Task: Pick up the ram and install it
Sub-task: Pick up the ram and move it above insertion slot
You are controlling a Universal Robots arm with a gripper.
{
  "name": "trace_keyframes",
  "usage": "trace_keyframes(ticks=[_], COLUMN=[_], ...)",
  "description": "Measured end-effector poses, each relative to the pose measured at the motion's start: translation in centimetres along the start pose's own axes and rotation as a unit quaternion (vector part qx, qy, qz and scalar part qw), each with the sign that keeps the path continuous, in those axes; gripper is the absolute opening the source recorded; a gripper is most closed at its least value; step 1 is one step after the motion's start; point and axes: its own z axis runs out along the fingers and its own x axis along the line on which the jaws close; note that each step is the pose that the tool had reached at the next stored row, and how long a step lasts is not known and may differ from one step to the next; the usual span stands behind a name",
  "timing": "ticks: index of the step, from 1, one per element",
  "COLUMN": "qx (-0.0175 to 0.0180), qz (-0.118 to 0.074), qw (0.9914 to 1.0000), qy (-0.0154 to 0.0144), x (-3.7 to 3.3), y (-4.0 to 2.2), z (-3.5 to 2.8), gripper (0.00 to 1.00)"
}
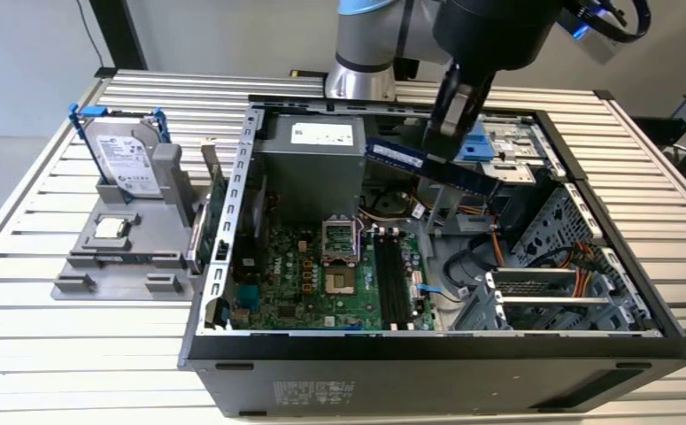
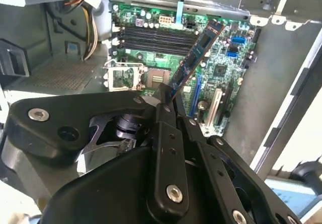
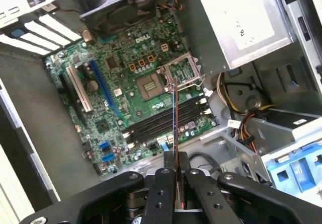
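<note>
The black gripper (image 1: pixel 443 142) clamps the middle of the long dark-blue ram stick (image 1: pixel 408 159), holding it aloft over the open computer case (image 1: pixel 246 177), seemingly to align it with the black memory slots (image 1: pixel 390 283).

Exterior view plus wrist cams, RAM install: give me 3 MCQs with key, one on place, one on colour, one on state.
1. Where is the ram?
A. seated in a motherboard slot
B. held above the open computer case
C. lying flat beside the case

2. What colour is the frame around the hard drive?
A. red
B. yellow
C. blue

3. How is the gripper?
A. shut on the ram
B. open and empty
C. shut on the hard drive

Key: 1 B, the stick hangs over the case in the exterior view. 2 C, blue rails flank the drive. 3 A, it pinches the stick's middle in both wrist views.
</note>
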Motion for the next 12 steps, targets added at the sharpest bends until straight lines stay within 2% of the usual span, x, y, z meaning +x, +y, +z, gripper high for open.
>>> trace_keyframes(ticks=[3, 6, 9, 12], qx=[0.0002, 0.0003, 0.0005, 0.0007], qz=[0.023, 0.046, 0.068, 0.090], qw=[0.99974, 0.99896, 0.99769, 0.99590], qy=[-0.0008, -0.0016, -0.0024, -0.0032], x=[0.00, 0.00, 0.00, 0.00], y=[0.00, 0.00, 0.00, 0.00], z=[0.00, 0.00, 0.00, 0.00], gripper=[0.00, 0.00, 0.00, 0.00])
